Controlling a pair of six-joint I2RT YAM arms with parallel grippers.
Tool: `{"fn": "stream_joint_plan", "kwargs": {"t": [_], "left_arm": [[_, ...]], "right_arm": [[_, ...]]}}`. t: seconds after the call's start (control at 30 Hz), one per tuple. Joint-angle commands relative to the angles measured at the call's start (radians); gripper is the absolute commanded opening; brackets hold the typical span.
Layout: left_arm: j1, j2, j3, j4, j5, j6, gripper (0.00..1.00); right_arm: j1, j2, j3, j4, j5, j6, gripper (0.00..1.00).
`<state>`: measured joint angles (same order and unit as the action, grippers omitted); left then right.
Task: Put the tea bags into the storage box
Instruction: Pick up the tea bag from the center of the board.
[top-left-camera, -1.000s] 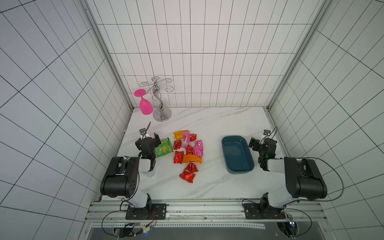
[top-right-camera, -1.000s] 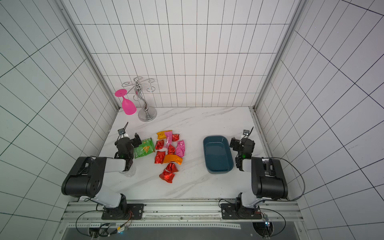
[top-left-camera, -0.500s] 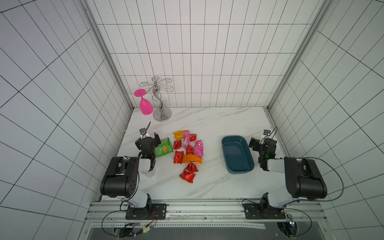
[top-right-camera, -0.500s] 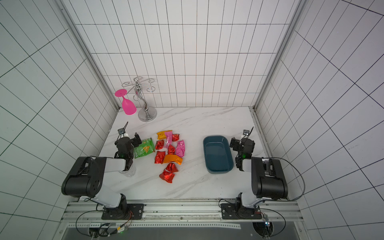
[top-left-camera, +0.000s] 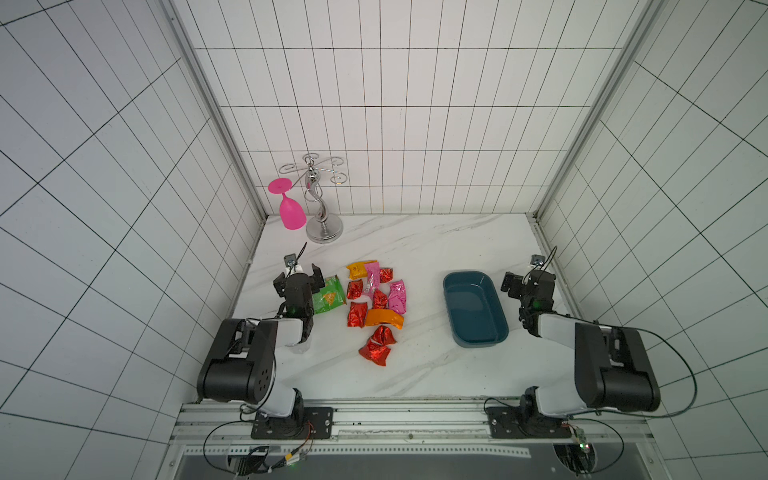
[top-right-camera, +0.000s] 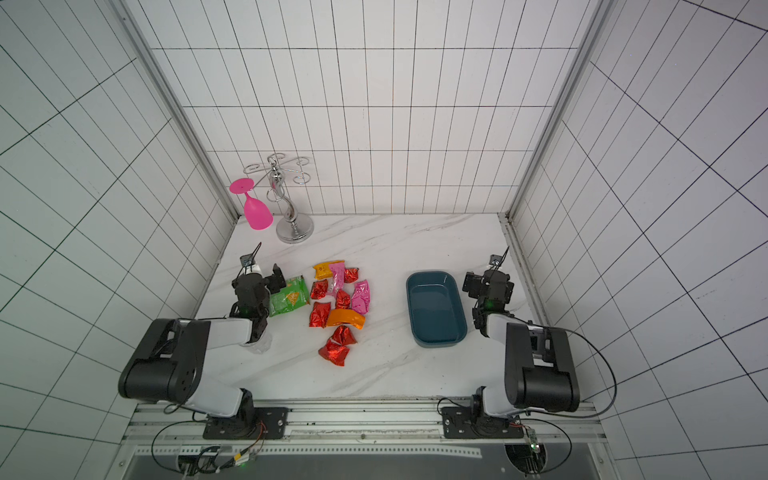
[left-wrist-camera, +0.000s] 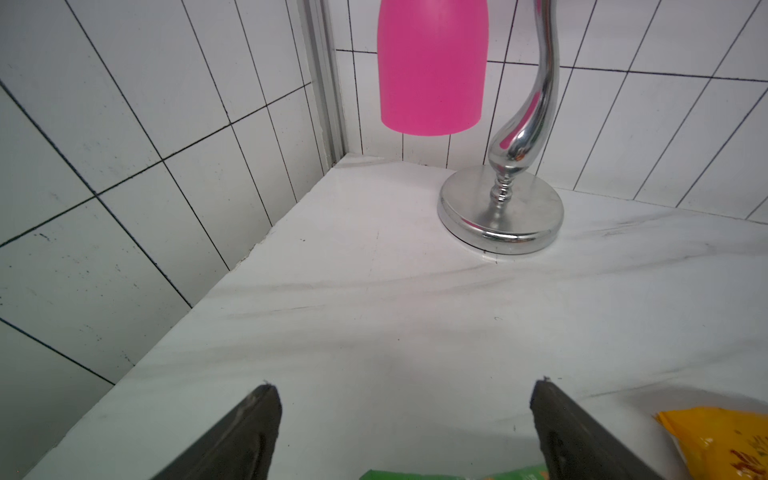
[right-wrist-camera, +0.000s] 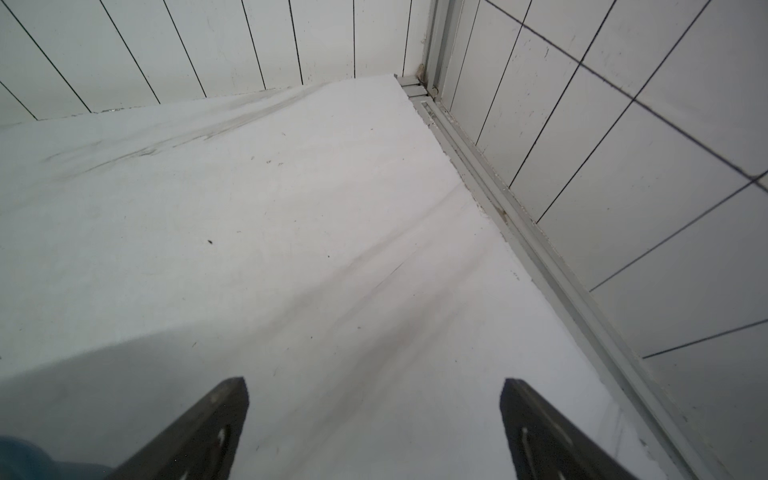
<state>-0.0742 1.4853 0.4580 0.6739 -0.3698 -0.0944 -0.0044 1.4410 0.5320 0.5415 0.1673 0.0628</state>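
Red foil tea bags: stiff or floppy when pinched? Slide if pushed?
The red tea bags look crinkled and puffy: probably light, crumpling under a pinch. Shiny foil on the smooth tabletop likely slides; touching neighbours may move too.

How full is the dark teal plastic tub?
Empty: the dark teal plastic tub shows only its bare floor in both top views; the shiny foil packets all lie outside it.

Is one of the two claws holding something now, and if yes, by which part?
Nothing is held. The left claw and the right claw both stand open and empty; the tea bags lie on the table, outside the storage box.
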Motion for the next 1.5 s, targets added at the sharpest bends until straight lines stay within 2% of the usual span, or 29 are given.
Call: {"fn": "stream_joint_plan", "kwargs": {"t": [0.0,0.03,0.17,0.3,0.43,0.53,0.6,0.73,0.9,1.07,1.2,1.3,1.47], "left_arm": [[-0.042,-0.104,0.142,-0.260,0.021,0.064,0.97],[-0.053,-0.121,0.195,-0.363,0.027,0.064,0.97],[-0.084,-0.143,0.344,-0.571,-0.012,-0.011,0.98],[-0.139,-0.139,0.539,-0.896,0.042,-0.206,0.98],[-0.233,-0.113,0.690,-1.193,0.052,-0.379,0.98],[-0.267,-0.102,0.744,-1.366,0.125,-0.523,0.98],[-0.269,-0.096,0.761,-1.482,0.175,-0.626,0.97],[-0.274,-0.122,0.729,-1.636,0.227,-0.727,0.97],[-0.276,-0.237,0.638,-1.663,0.261,-0.723,0.98],[-0.268,-0.317,0.576,-1.605,0.264,-0.665,0.97],[-0.227,-0.331,0.588,-1.647,0.324,-0.625,0.98],[-0.208,-0.345,0.567,-1.687,0.375,-0.588,0.98],[-0.197,-0.408,0.484,-1.672,0.441,-0.591,0.98]], "right_arm": [[0.006,-0.077,0.140,-0.228,0.083,0.091,0.99],[0.004,-0.094,0.181,-0.306,0.083,0.131,0.99],[0.005,-0.110,0.370,-0.648,0.032,0.218,0.99],[0.031,-0.114,0.528,-0.902,-0.095,0.293,0.96],[0.138,-0.090,0.674,-1.158,-0.183,0.319,0.88],[0.252,-0.085,0.743,-1.315,-0.216,0.335,0.86],[0.318,-0.091,0.747,-1.362,-0.288,0.357,0.82],[0.458,-0.100,0.705,-1.377,-0.392,0.379,0.76],[0.598,-0.030,0.722,-1.364,-0.423,0.386,0.68],[0.707,0.097,0.792,-1.308,-0.418,0.441,0.61],[0.742,0.240,0.833,-1.208,-0.449,0.526,0.52],[0.756,0.358,0.885,-1.157,-0.482,0.553,0.51],[0.750,0.531,0.993,-1.153,-0.449,0.574,0.51]]}}
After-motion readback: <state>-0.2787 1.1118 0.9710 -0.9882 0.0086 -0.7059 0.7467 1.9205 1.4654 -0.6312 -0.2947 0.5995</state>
